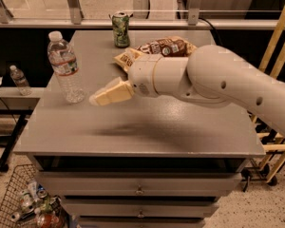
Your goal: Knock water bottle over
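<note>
On the left side of the table: the water bottle [64, 68] stood upright near the table's left edge, with its white cap on top and a white label with red and blue marks around its upper body.
Gripper place: the gripper [96, 99] hung a little above the table [180, 127], just to the right of the bottle's lower part, and its cream tip pointed at the bottle; a thin gap seemed to separate them.
Claw state: its two fingers were spread wide apart and had hold of nothing.
Arm: the thick white arm [218, 80] came in from the right side and crossed over the table's middle, throwing a dark shadow on the grey top below it.
Back of the table: a green can [120, 30] stood upright near the far edge, well apart from the bottle.
Behind the arm: a brown snack bag [166, 46] lay partly hidden by the arm.
Left of the table, lower down: a small bottle [19, 80] stood on a ledge.
Under the top: drawers [140, 189] were closed.
Floor at bottom left: a wire basket [12, 194] contained cans.
</note>
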Motion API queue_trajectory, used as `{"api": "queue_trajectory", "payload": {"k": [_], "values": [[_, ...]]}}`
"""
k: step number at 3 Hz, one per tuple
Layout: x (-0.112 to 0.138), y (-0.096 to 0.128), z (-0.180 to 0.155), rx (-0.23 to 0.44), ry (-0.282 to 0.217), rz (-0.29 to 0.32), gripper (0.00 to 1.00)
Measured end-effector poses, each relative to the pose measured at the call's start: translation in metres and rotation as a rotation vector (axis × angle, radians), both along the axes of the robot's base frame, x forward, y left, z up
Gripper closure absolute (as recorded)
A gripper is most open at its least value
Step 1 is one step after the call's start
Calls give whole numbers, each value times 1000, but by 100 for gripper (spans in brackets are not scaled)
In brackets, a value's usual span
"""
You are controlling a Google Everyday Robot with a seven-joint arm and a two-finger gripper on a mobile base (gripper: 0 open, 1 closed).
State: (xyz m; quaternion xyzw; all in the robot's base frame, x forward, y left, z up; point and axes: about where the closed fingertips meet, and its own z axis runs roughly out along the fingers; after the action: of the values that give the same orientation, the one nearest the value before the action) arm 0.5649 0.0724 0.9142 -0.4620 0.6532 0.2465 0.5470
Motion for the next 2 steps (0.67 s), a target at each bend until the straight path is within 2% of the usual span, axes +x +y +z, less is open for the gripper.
{"api": "queue_trajectory", "payload": {"k": [1, 2], "values": [[12, 34, 9, 37, -26, 30, 0], [21, 64, 7, 57, -12, 55, 0]]}}
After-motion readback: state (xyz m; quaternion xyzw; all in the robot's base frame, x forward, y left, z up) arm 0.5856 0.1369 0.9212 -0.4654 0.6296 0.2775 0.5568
